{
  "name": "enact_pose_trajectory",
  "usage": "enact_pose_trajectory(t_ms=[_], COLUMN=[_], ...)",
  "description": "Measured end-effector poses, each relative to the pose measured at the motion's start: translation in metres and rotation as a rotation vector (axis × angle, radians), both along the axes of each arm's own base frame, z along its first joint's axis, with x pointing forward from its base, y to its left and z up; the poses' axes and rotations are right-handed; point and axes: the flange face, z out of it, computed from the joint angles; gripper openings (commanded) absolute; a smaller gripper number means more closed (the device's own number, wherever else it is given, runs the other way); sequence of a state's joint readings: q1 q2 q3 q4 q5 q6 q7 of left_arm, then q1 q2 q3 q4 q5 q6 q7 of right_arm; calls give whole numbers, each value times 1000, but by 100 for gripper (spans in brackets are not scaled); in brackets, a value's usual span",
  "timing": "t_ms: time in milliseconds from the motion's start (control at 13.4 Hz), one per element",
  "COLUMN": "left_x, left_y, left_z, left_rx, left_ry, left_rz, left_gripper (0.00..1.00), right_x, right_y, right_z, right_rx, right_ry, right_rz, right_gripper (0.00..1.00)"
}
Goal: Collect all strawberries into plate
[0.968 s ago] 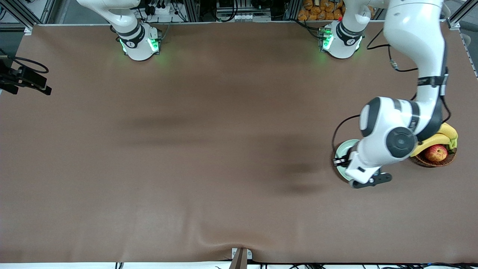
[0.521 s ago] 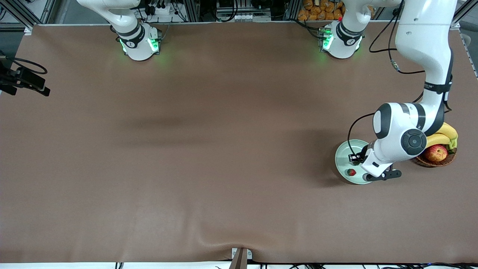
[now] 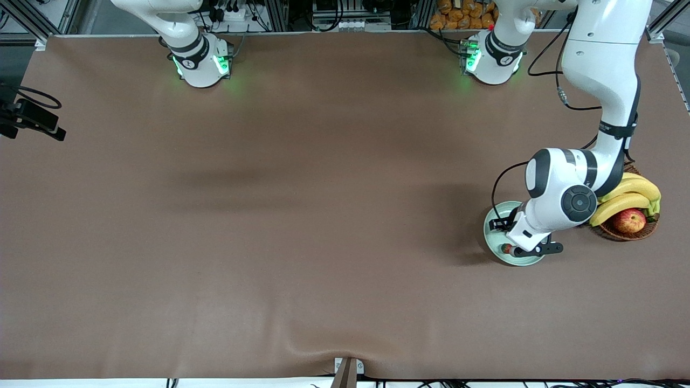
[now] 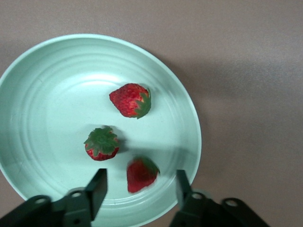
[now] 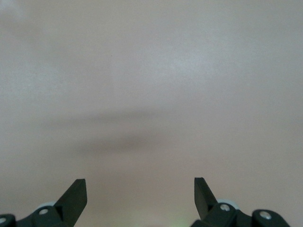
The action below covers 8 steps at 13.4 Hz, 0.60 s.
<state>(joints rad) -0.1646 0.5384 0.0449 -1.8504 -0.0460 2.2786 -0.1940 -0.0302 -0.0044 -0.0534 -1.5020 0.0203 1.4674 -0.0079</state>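
Left claw (image 4: pixel 140 185) hovers over the plate (image 4: pixel 42 85), fingers parted and empty — three strawberries (image 4: pixel 130 100) lie in the plate, one between the fingertips. Right claw (image 5: pixel 140 191) waits wide open over bare tabletop (image 5: pixel 151 71).

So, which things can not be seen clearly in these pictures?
- Front view: the left arm covers much of the plate; only one strawberry peeks out, though the left wrist view shows three.
- Front view: the left gripper is partly hidden under its own wrist.
- Front view: the right gripper is cut off by the edge.
- Front view: the arm covers part of the basket.
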Motion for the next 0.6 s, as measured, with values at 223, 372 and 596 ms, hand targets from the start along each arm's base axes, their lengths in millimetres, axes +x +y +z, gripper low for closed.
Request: enact_pose_trajectory(t_ms=[223,372,596], left_x=[9,23,38], left_y=[4,9,13], left_z=[20,68,176], left_rx=[-3,-4,-10], left_ry=[-20,-17,-28], left_rz=[8,16,19], left_gripper=[100,100,100], right_x=[0,0,0], right_y=[0,0,0], right_z=[0,0,0], right_rx=[0,0,0], right_ry=[0,0,0], right_rz=[0,0,1], right_gripper=[100,100,100])
